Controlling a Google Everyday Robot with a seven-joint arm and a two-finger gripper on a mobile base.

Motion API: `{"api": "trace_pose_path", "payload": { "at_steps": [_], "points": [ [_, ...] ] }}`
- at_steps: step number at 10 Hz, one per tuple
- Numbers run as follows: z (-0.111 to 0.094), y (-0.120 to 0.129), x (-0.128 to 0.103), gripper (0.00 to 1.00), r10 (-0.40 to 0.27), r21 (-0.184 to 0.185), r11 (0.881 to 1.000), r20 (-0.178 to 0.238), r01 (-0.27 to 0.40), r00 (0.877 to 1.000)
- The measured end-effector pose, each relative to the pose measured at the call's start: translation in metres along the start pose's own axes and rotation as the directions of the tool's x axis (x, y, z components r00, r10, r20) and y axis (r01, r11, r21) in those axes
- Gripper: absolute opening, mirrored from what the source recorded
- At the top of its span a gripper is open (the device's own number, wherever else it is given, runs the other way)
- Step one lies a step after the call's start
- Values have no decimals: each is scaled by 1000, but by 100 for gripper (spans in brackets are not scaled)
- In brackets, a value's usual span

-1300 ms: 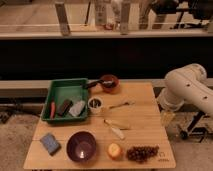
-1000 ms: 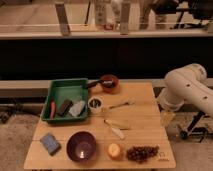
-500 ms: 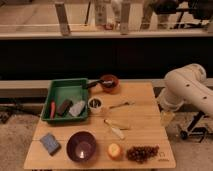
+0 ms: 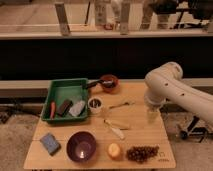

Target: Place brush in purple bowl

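The brush (image 4: pixel 121 105) is a slim tool with a dark handle. It lies flat on the wooden table (image 4: pixel 160 150), right of the small white cup (image 4: pixel 94 104). The purple bowl (image 4: pixel 81 146) stands empty at the table's front, left of centre. My gripper (image 4: pixel 151 116) hangs from the white arm (image 4: pixel 172 87) over the right side of the table. It is right of the brush and apart from it.
A green tray (image 4: pixel 66 90) at the back left holds several small items. A reddish-brown bowl (image 4: pixel 109 83) with a black-handled thing in it stands at the back. A bunch of bananas, an orange (image 4: pixel 114 150), grapes (image 4: pixel 142 153) and a blue sponge (image 4: pixel 50 143) lie near the front.
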State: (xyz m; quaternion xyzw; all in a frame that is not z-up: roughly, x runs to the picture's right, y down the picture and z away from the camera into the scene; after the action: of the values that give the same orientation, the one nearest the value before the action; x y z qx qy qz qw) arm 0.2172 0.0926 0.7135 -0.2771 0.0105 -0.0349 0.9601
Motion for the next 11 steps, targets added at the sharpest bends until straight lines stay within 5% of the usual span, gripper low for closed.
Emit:
{"api": "trace_pose_path", "payload": {
  "at_steps": [4,8,11],
  "points": [
    [15,-13,-42,80,-65,0,998,21,65,998],
    [22,-20,-47,80,-94,6,996,36,94,995],
    [28,-34,-84,80,-125,16,992,65,125,990]
  ]
}}
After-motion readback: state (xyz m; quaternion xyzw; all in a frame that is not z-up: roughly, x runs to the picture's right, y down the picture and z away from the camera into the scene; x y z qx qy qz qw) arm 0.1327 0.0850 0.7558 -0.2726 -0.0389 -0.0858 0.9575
